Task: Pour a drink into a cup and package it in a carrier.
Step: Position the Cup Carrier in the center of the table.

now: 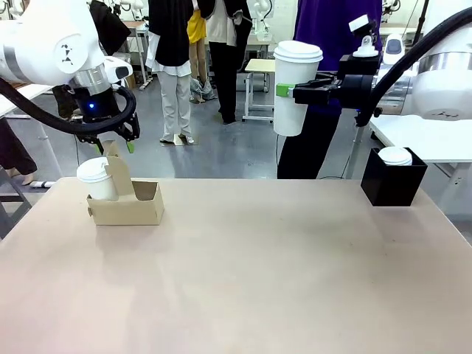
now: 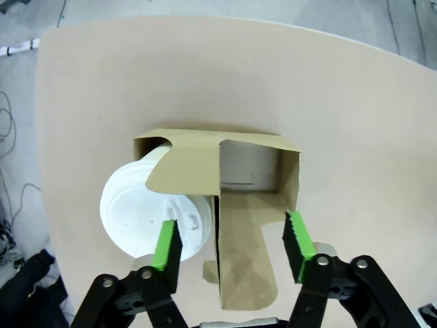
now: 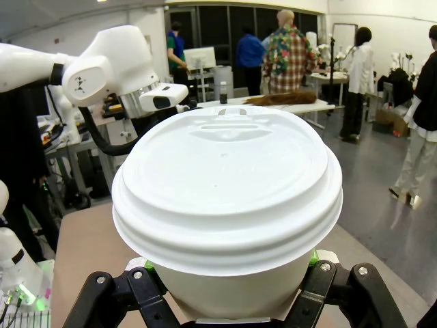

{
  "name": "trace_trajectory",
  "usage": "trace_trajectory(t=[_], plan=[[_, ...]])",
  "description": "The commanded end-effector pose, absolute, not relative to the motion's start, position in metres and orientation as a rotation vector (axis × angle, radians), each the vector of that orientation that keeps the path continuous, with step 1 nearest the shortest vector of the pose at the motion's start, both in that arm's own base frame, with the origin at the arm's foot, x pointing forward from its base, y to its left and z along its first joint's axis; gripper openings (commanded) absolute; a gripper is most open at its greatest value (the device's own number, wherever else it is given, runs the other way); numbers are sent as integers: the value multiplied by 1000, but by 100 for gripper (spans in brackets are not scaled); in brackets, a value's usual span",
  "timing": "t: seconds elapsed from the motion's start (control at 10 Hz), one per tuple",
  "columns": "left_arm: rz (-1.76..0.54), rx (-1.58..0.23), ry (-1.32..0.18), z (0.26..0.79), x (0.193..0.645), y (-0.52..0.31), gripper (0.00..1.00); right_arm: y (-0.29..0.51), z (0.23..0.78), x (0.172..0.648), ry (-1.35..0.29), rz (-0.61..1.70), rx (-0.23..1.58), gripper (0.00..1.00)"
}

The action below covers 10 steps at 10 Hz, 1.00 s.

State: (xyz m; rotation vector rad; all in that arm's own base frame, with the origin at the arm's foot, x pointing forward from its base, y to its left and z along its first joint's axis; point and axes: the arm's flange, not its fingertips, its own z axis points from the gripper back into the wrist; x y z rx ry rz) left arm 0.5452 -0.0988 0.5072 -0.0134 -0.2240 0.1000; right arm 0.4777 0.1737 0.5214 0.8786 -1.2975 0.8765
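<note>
A brown cardboard carrier [image 1: 125, 210] [image 2: 205, 147] stands on the table at the left. A white lidded cup [image 1: 96, 178] [image 2: 136, 205] sits in its left hole. The other hole shows nothing inside. My left gripper [image 1: 114, 147] [image 2: 233, 239] hangs just above the carrier. It is open, its green pads on either side of the upright centre handle [image 1: 118, 173] [image 2: 242, 266] with gaps on both sides. My right gripper [image 1: 295, 92] [image 3: 231, 263] is high at the back right, shut on a second tall white cup [image 1: 297, 59] [image 3: 225, 184] with a dome lid, held upright.
A black square box [image 1: 391, 184] with a white lid [image 1: 396, 155] on it stands at the table's far right corner. A person in purple [image 1: 332, 22] stands behind the raised cup. The tan tabletop [image 1: 258, 273] is bare in the middle and front.
</note>
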Motion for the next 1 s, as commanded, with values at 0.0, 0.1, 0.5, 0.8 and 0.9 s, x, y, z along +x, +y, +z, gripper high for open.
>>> trace_trajectory(t=[0.0,0.1,0.5,0.8,0.9], plan=[[131,0,-209,511,548,-97,0,177,525,478,-1302,875,871,80],[141,9,-209,509,549,-96,0,177,525,478,-1302,875,871,80],[161,32,-202,507,550,-97,0,177,525,478,-1302,875,871,80],[210,32,-193,506,552,-94,0,177,525,478,-1302,875,871,80],[140,6,-207,503,546,-96,0,177,525,478,-1302,875,871,80]])
